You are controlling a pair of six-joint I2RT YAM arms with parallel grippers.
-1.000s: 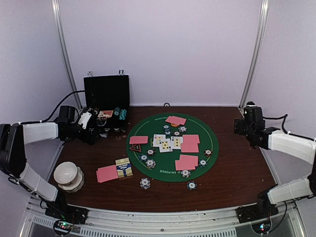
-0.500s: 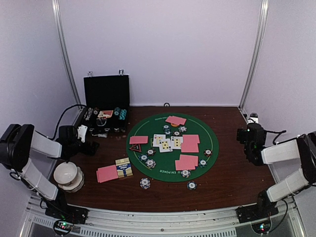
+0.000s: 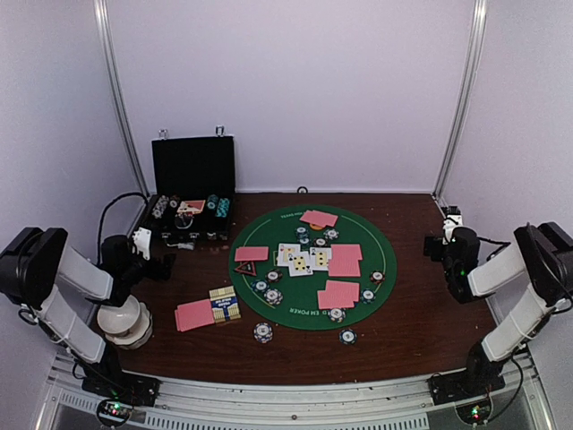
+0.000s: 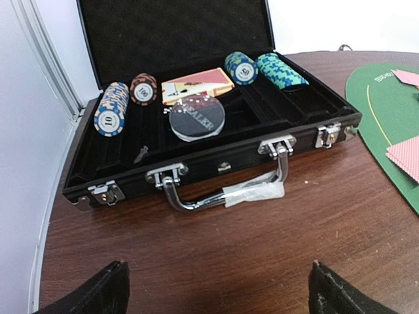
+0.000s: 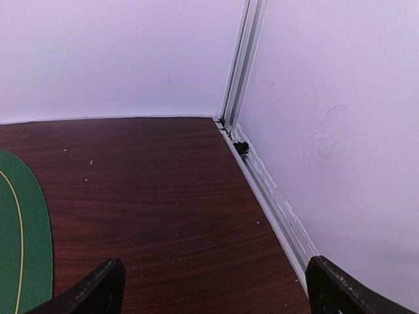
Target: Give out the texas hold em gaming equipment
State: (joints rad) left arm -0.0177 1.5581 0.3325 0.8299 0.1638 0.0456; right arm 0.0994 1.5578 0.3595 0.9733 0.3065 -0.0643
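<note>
Jaws released, empty: left gripper (image 4: 219, 288), right gripper (image 5: 216, 288). I judge next: reach far into black case (image 4: 216, 167) for teal chips (image 4: 281, 70).

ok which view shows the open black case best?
Left wrist: the case fills the frame, with chips, latches and handle readable. Top external shows it small, back left. Right wrist misses it entirely.

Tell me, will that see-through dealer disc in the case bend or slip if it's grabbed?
The dealer disc looks like thick clear plastic, so it is probably stiff, not bendy, and smooth enough to slip when pinched. It seems propped at a tilt in the case, so a push would likely tip it flat.
</note>
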